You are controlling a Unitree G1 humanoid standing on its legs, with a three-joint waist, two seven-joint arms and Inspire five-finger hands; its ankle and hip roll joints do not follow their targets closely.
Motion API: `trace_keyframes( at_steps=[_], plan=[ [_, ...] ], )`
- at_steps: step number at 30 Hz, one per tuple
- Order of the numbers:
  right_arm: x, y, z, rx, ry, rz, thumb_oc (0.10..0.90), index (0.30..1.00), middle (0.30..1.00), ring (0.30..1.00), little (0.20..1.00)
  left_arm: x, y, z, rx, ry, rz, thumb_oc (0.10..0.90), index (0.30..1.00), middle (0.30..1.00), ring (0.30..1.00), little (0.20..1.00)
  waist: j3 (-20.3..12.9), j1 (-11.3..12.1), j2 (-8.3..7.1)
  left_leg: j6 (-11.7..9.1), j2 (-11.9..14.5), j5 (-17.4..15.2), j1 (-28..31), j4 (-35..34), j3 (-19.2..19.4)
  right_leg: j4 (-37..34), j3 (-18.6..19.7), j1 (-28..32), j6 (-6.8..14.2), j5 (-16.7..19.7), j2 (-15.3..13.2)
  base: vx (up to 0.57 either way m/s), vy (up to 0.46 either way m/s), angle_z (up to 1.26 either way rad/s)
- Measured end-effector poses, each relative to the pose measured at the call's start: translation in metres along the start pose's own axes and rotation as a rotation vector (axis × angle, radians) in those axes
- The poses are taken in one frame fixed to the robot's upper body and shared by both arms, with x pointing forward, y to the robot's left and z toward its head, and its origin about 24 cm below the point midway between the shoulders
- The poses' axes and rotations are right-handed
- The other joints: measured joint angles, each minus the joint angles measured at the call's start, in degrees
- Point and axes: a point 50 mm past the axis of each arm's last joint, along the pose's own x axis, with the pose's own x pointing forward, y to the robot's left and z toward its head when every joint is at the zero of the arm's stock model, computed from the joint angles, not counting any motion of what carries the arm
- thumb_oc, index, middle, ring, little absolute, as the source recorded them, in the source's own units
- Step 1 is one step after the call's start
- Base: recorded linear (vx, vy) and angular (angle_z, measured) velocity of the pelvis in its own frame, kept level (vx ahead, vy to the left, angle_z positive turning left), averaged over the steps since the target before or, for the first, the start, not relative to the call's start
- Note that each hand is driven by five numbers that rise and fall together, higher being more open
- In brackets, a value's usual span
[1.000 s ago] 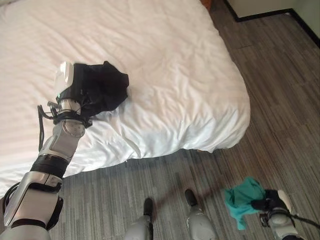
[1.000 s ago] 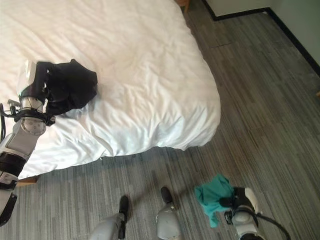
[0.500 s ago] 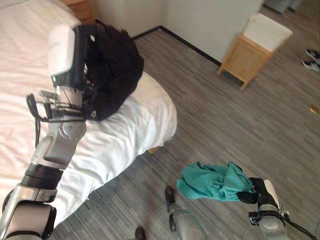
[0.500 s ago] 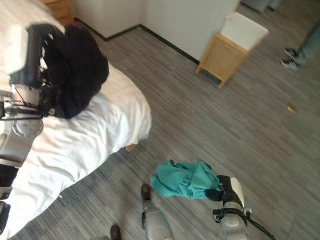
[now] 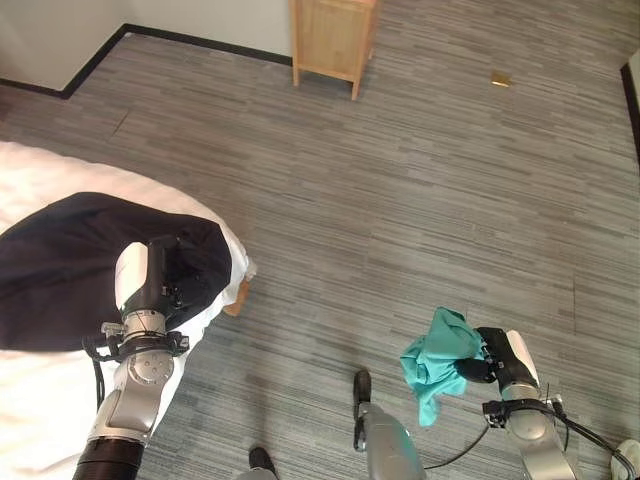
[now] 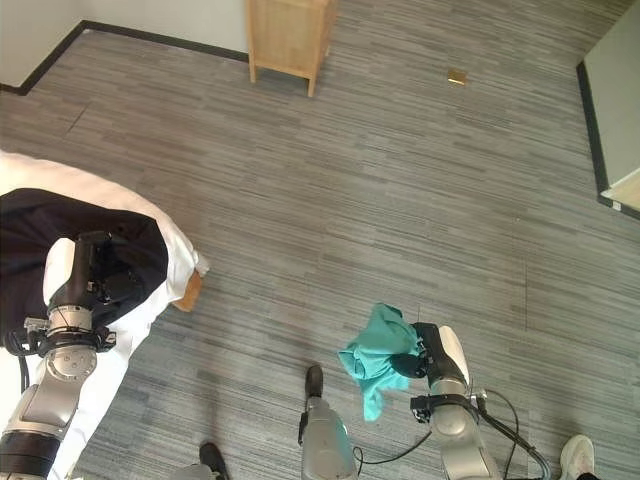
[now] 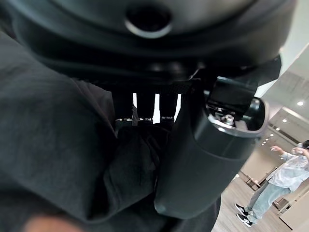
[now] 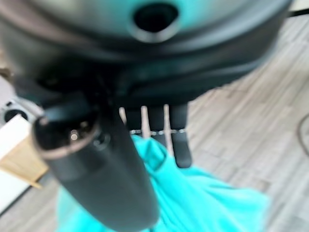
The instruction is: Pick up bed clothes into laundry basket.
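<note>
My left hand (image 5: 152,278) is shut on a black garment (image 5: 60,265), which spreads wide beside it on the corner of the white bed (image 5: 35,420). In the left wrist view the black cloth (image 7: 58,159) bunches between the thumb (image 7: 207,154) and the fingers. Low on the right, my right hand (image 5: 492,358) is shut on a teal cloth (image 5: 435,360) that hangs over the floor. The right wrist view has the fingers curled into the teal cloth (image 8: 203,198).
A wooden nightstand (image 5: 335,35) stands at the far wall on the grey plank floor. A small tan object (image 5: 501,78) lies on the floor further right. A person (image 7: 285,183) stands some way off. A white shoe (image 6: 575,455) is at the lower right.
The whole view has swung right, from the bed to the open floor. My left hand moved the black garment across the bed and still holds it. The right hand keeps the teal cloth.
</note>
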Motion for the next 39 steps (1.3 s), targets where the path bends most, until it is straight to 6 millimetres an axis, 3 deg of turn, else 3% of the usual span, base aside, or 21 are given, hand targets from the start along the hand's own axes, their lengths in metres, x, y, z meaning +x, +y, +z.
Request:
trace_keyframes(
  at_steps=[3, 4, 5, 6, 9, 11, 13, 16, 18, 19, 21, 22, 23, 24, 25, 26, 28, 30, 33, 37, 39],
  plan=[
    [0.002, 0.007, 0.005, -0.016, -0.021, 0.052, 0.400, 0.300, 0.300, 0.300, 0.300, -0.018, -0.006, -0.036, 0.042, 0.166, -0.033, 0.400, 0.300, 0.300, 0.300, 0.300, 0.0, 2.1, 1.31, 0.9, 3.9, 1.1, -2.0, 9.3, -5.0, 2.1, 2.2, -0.5, -4.3, -1.9, 5.5, 0.29, -0.473, -0.79],
    [0.002, 0.003, 0.007, -0.025, -0.031, 0.049, 0.400, 0.300, 0.300, 0.300, 0.300, -0.022, -0.011, -0.039, 0.033, 0.187, -0.041, 0.400, 0.300, 0.300, 0.300, 0.300, 0.1, 2.5, 1.12, 4.0, 4.2, 0.8, -5.8, 17.0, -13.4, 2.2, 4.6, -0.6, -5.8, -2.7, 6.4, 0.26, -0.470, -0.83],
    [0.005, -0.002, 0.008, -0.039, -0.039, 0.048, 0.400, 0.300, 0.300, 0.300, 0.300, -0.028, -0.018, -0.043, 0.011, 0.218, -0.053, 0.400, 0.300, 0.300, 0.300, 0.300, 0.3, 4.2, 0.68, 2.8, 3.0, 4.3, -8.8, 24.0, -21.3, 2.3, 5.2, -0.2, -7.6, -3.1, 6.1, 0.29, -0.405, -0.79],
    [0.006, -0.010, 0.009, -0.045, -0.043, 0.027, 0.400, 0.300, 0.300, 0.300, 0.300, -0.033, -0.029, -0.044, -0.015, 0.241, -0.083, 0.400, 0.300, 0.300, 0.300, 0.300, 0.6, 5.5, 0.11, 1.9, 0.6, 7.6, -12.8, 33.3, -26.9, 1.6, 7.3, 0.6, -7.0, -3.1, 6.2, 0.33, -0.342, -0.79],
    [0.017, -0.027, 0.027, -0.074, -0.107, -0.023, 0.400, 0.300, 0.300, 0.300, 0.300, -0.047, -0.056, -0.040, -0.088, 0.266, -0.167, 0.400, 0.300, 0.300, 0.300, 0.300, 1.8, 5.7, -1.31, 1.9, -12.0, 5.0, -24.9, 48.7, -30.8, -4.8, 9.9, 6.7, -8.7, -3.4, 5.0, 0.38, -0.153, -0.44],
    [0.017, -0.027, 0.034, -0.081, -0.136, -0.029, 0.400, 0.300, 0.300, 0.300, 0.300, -0.049, -0.064, -0.034, -0.117, 0.249, -0.194, 0.400, 0.300, 0.300, 0.300, 0.300, 1.7, 7.1, -1.53, 4.3, -14.7, 3.5, -31.0, 44.6, -26.5, -8.2, 10.4, 9.1, -8.4, -3.5, 5.2, 0.53, 0.002, -0.51],
    [0.020, -0.023, 0.040, -0.085, -0.157, -0.017, 0.400, 0.300, 0.300, 0.300, 0.300, -0.048, -0.067, -0.031, -0.131, 0.242, -0.208, 0.400, 0.300, 0.300, 0.300, 0.300, 1.5, 8.9, -0.81, 4.7, -13.4, 3.8, -34.4, 31.2, -22.2, -10.6, 10.2, 10.7, -8.3, -3.6, 6.3, 0.80, 0.107, -0.75],
    [0.021, -0.013, 0.042, -0.154, -0.169, 0.043, 0.400, 0.300, 0.300, 0.300, 0.300, -0.054, -0.075, -0.039, -0.121, 0.279, -0.245, 0.400, 0.300, 0.300, 0.300, 0.300, -1.0, 11.5, 4.23, 2.6, -7.7, 7.0, -32.8, 3.3, -18.9, -16.1, 10.3, 14.7, -7.9, -3.4, 10.3, 0.73, 0.080, -0.82],
    [0.020, -0.003, 0.038, -0.183, -0.154, 0.077, 0.400, 0.300, 0.300, 0.300, 0.300, -0.058, -0.084, -0.048, -0.099, 0.338, -0.273, 0.400, 0.300, 0.300, 0.300, 0.300, -1.5, 13.0, 5.68, -0.9, -4.9, 9.4, -33.2, 0.0, -19.2, -16.6, 11.9, 19.5, -5.7, -5.5, 9.8, 1.28, 0.291, -0.90],
    [0.018, 0.000, 0.036, -0.197, -0.149, 0.090, 0.400, 0.300, 0.300, 0.300, 0.300, -0.061, -0.088, -0.053, -0.081, 0.367, -0.294, 0.400, 0.300, 0.300, 0.300, 0.300, -1.7, 14.1, 5.45, -0.4, -4.2, 9.3, -33.0, 3.8, -20.1, -15.2, 14.5, 20.6, -4.8, -7.2, 8.7, 1.09, 0.347, -1.19],
    [0.006, 0.006, 0.025, -0.209, -0.135, 0.117, 0.400, 0.300, 0.300, 0.300, 0.300, -0.085, -0.094, -0.066, -0.050, 0.429, -0.343, 0.400, 0.300, 0.300, 0.300, 0.300, -5.9, 16.8, 5.58, 2.9, -4.2, 6.4, -31.3, 9.0, -21.7, -12.9, 18.3, 21.9, -1.2, -11.2, 5.9, 0.47, 0.192, -1.17],
    [0.004, 0.009, 0.022, -0.218, -0.132, 0.128, 0.400, 0.300, 0.300, 0.300, 0.300, -0.089, -0.095, -0.070, -0.041, 0.451, -0.350, 0.400, 0.300, 0.300, 0.300, 0.300, -6.9, 16.8, 4.62, 6.0, -6.1, 10.0, -30.7, 10.8, -19.2, 2.1, 20.3, 18.6, 2.6, -15.4, 3.2, 0.49, 0.283, -0.56],
    [-0.001, 0.017, 0.018, -0.207, -0.112, 0.144, 0.400, 0.300, 0.300, 0.300, 0.300, -0.084, -0.093, -0.068, -0.038, 0.442, -0.339, 0.400, 0.300, 0.300, 0.300, 0.300, -7.8, 16.4, 1.76, 7.8, -9.5, 8.9, -29.4, 10.8, -16.9, 19.3, 22.3, 14.1, 5.2, -16.9, 1.0, 0.73, 0.377, -0.08],
    [-0.005, 0.024, 0.015, -0.195, -0.099, 0.156, 0.400, 0.300, 0.300, 0.300, 0.300, -0.080, -0.091, -0.067, -0.033, 0.432, -0.330, 0.400, 0.300, 0.300, 0.300, 0.300, -8.8, 15.2, -0.26, 10.3, -12.2, 8.7, -27.8, 9.4, -16.7, 26.1, 23.1, 12.7, 3.1, -12.5, -0.7, 0.73, 0.361, 0.37],
    [-0.004, 0.027, 0.016, -0.182, -0.097, 0.156, 0.400, 0.300, 0.300, 0.300, 0.300, -0.074, -0.089, -0.064, -0.019, 0.410, -0.329, 0.400, 0.300, 0.300, 0.300, 0.300, -8.2, 13.9, 0.03, 14.3, -13.3, 11.1, -25.9, 8.5, -17.5, 29.5, 22.5, 12.5, 2.6, -7.8, -1.2, 1.02, 0.302, 0.65],
    [-0.005, 0.035, 0.017, -0.158, -0.092, 0.168, 0.400, 0.300, 0.300, 0.300, 0.300, -0.065, -0.086, -0.061, 0.000, 0.384, -0.322, 0.400, 0.300, 0.300, 0.300, 0.300, -7.3, 12.9, 0.19, 14.3, -14.6, 11.0, -22.2, 6.3, -19.3, 32.2, 21.0, 12.3, 1.6, -5.9, -2.1, 1.05, 0.208, 0.57],
    [-0.005, 0.041, 0.026, -0.138, -0.121, 0.181, 0.400, 0.300, 0.300, 0.300, 0.300, -0.049, -0.078, -0.053, 0.011, 0.335, -0.284, 0.400, 0.300, 0.300, 0.300, 0.300, -5.3, 11.4, 3.14, 15.2, -13.4, 10.9, -15.5, 2.2, -23.9, 32.3, 14.7, 11.9, 0.5, -11.8, 1.5, 0.78, 0.028, 0.69],
    [-0.007, 0.041, 0.031, -0.135, -0.147, 0.186, 0.400, 0.300, 0.300, 0.300, 0.300, -0.039, -0.072, -0.044, 0.017, 0.285, -0.263, 0.400, 0.300, 0.300, 0.300, 0.300, -5.3, 9.6, 2.88, 11.2, -14.0, 10.2, -11.5, -1.1, -27.2, 29.4, 11.4, 9.4, 0.9, -13.5, 3.6, 0.66, -0.076, 0.91],
    [-0.006, 0.037, 0.037, -0.118, -0.178, 0.163, 0.400, 0.300, 0.300, 0.300, 0.300, -0.031, -0.068, -0.041, 0.036, 0.264, -0.239, 0.400, 0.300, 0.300, 0.300, 0.300, -5.4, 5.6, 2.23, 10.9, -15.7, 9.2, -6.4, -4.5, -32.2, 9.1, 7.9, 5.3, 1.2, -15.7, 9.7, 0.83, -0.115, 1.09],
    [-0.006, 0.034, 0.034, -0.118, -0.164, 0.155, 0.400, 0.300, 0.300, 0.300, 0.300, -0.044, -0.070, -0.055, 0.065, 0.313, -0.255, 0.400, 0.300, 0.300, 0.300, 0.300, -6.5, 1.4, 1.09, 14.5, -18.0, 2.8, -3.3, -3.3, -34.8, -8.4, 5.4, -3.1, 1.7, -4.6, 10.1, 0.67, -0.141, 0.79],
    [-0.011, 0.035, 0.024, -0.122, -0.128, 0.162, 0.400, 0.300, 0.300, 0.300, 0.300, -0.057, -0.074, -0.061, 0.083, 0.342, -0.283, 0.400, 0.300, 0.300, 0.300, 0.300, -6.5, 0.0, 1.24, 13.1, -17.4, 0.7, 0.8, -3.1, -37.7, -14.0, 5.5, -3.1, -0.8, 0.4, 10.7, 0.56, -0.241, 1.05]
  ],
)
